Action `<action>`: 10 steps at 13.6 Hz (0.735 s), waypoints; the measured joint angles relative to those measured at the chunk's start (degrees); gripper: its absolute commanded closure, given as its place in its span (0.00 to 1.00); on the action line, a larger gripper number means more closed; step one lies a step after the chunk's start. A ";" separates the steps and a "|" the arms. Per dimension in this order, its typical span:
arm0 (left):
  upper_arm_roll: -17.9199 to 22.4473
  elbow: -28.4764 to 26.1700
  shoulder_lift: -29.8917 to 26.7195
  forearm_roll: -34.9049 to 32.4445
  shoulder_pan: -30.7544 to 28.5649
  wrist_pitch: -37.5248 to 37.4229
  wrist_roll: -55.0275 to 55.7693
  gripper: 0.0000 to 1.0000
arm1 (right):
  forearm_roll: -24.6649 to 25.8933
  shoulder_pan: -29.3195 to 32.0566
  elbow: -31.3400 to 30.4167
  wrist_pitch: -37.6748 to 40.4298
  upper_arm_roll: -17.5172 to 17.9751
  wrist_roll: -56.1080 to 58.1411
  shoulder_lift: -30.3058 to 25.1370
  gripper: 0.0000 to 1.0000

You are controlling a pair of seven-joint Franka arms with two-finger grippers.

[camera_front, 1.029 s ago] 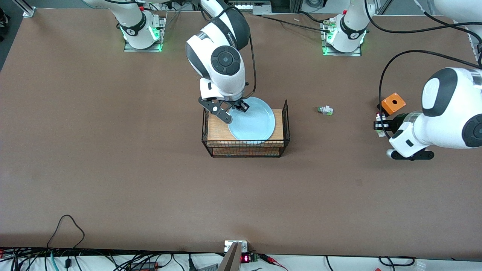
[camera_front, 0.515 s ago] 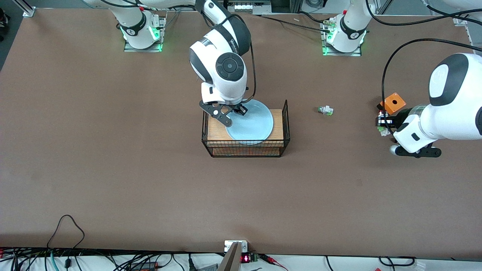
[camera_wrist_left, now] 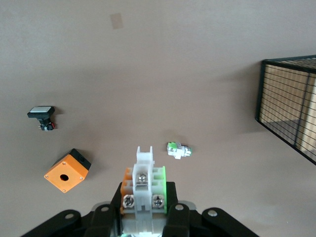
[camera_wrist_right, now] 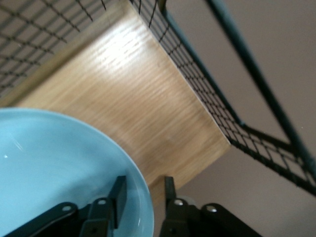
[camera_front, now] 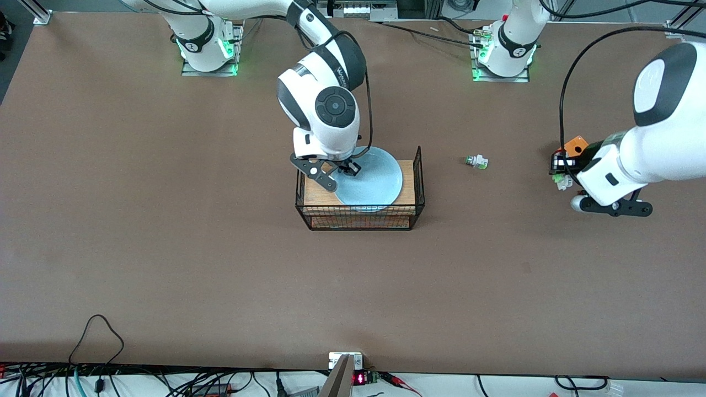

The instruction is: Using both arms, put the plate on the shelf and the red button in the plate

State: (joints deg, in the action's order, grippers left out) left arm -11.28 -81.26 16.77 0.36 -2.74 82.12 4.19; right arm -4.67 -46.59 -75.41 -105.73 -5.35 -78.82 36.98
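The light blue plate (camera_front: pixel 372 179) lies on the wooden shelf of a wire basket at mid-table. My right gripper (camera_front: pixel 350 167) stands open over its rim at the edge toward the arms' bases. In the right wrist view one finger (camera_wrist_right: pixel 118 195) is inside the plate (camera_wrist_right: pixel 59 163) and the other outside, both clear of the rim. My left gripper (camera_front: pixel 558 172) hangs over the table at the left arm's end, shut on the red button (camera_front: pixel 561 177). The left wrist view shows that button's white body (camera_wrist_left: pixel 143 190) with orange and green bits; its cap is hidden.
An orange box (camera_front: pixel 575 146) with a round hole sits beside my left gripper. A white piece with a green cap (camera_front: pixel 476 161) lies between the basket (camera_front: pixel 419 176) and that box. A black-and-white button piece (camera_wrist_left: pixel 42 114) rests close to the orange box (camera_wrist_left: pixel 66 170).
My right gripper has opened and let go of the plate's rim, leaving the plate on the shelf. My left arm has carried the red button a little toward the bases.
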 measured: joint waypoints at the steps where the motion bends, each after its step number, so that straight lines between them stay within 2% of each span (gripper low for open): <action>1: -0.97 0.00 -0.68 0.00 0.01 -0.60 0.00 1.00 | 0.00 0.05 0.51 -0.22 -0.59 0.00 -0.16 0.00; 10: -11.45 -0.56 -1.15 0.03 0.42 -1.80 2.83 1.00 | 0.58 0.98 7.83 1.23 -2.44 3.12 -6.95 0.00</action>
State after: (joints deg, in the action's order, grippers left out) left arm -22.72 -81.82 15.62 0.39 -2.32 80.32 7.01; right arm -4.09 -45.61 -67.58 -104.50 -7.78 -75.71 30.03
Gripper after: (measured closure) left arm 0.661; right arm 0.000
